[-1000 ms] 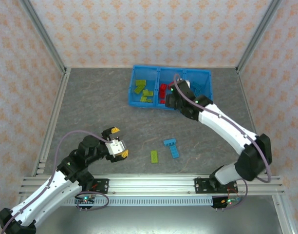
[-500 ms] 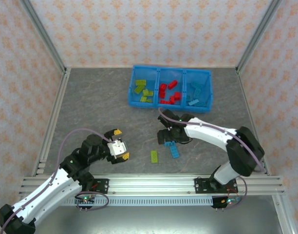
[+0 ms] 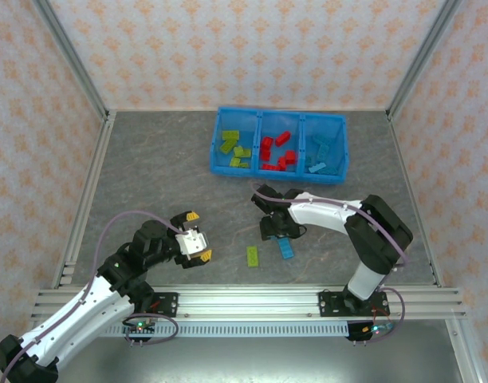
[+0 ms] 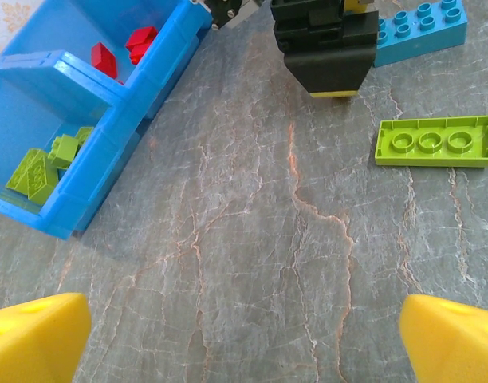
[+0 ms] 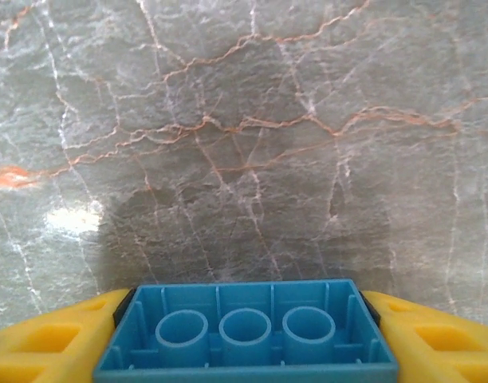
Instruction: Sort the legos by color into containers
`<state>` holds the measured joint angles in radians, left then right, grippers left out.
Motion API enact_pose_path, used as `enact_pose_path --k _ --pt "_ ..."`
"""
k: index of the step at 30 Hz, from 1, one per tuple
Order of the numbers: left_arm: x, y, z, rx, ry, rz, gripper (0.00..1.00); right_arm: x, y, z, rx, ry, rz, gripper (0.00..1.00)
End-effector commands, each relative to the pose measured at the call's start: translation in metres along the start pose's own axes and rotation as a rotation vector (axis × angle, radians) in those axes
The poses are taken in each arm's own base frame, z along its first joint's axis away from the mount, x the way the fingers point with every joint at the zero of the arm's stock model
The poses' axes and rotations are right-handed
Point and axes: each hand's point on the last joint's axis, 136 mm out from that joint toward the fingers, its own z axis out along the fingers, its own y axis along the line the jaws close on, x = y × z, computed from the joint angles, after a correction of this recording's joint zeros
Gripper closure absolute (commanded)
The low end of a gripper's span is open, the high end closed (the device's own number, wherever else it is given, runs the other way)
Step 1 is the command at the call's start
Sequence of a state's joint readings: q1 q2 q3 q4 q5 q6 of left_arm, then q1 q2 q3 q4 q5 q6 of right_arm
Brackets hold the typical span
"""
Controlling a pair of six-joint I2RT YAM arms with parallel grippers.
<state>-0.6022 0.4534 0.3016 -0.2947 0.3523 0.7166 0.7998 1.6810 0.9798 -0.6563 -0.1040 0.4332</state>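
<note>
From above, my right end effector [image 3: 277, 229] has swung down from the bin [image 3: 217, 144] to the bench [image 3: 164, 175]. It hides one blue lego beside a second blue lego [image 3: 286, 249], so I judge a trip to the blue section comes next. My right wrist camera shows it grasping that blue lego [image 5: 244, 343], whose lower edge is cut off, and I cannot tell whether it is lifted. My left wrist camera shows my left end effector [image 4: 244, 339] released wide, short of the green lego [image 4: 435, 141].

Grey marble-look worktop [image 3: 164, 183] with orange veins, peach patterned walls [image 3: 252, 48] on three sides, aluminium frame rails [image 3: 252, 302] along near edge.
</note>
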Motion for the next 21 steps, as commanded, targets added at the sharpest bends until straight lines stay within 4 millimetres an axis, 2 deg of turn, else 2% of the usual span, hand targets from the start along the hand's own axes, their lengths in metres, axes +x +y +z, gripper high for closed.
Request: enact_pose_path --k 1,4,7,12,14,17,20,21 --pt "-0.001 -0.002 0.001 0.003 -0.012 0.015 0.00 -0.014 -0.009 -0.018 0.034 -0.095 0.030 0.38" --pt "-0.001 -0.002 0.000 0.003 -0.015 0.016 0.00 -0.026 -0.018 -0.039 0.046 -0.176 0.059 0.41" --pt "-0.001 -0.002 0.001 0.004 -0.015 0.018 0.00 -0.047 -0.034 -0.066 0.045 -0.265 0.111 0.42" --pt "-0.001 -0.002 0.001 0.008 -0.014 0.020 0.00 -0.105 -0.085 -0.120 0.048 -0.448 0.245 0.44" --pt "-0.001 -0.002 0.002 0.008 -0.012 0.024 0.00 -0.132 -0.105 -0.134 0.041 -0.514 0.302 0.44" --pt "0.001 -0.002 0.002 0.009 -0.006 0.028 0.00 -0.172 -0.132 -0.139 0.038 -0.543 0.372 0.44" --pt "0.001 -0.001 0.001 0.001 -0.002 0.029 0.00 -0.210 -0.156 -0.131 0.039 -0.537 0.444 0.45" --pt "0.000 0.002 0.000 -0.010 -0.002 0.026 0.00 -0.222 -0.164 -0.120 0.029 -0.520 0.481 0.45"
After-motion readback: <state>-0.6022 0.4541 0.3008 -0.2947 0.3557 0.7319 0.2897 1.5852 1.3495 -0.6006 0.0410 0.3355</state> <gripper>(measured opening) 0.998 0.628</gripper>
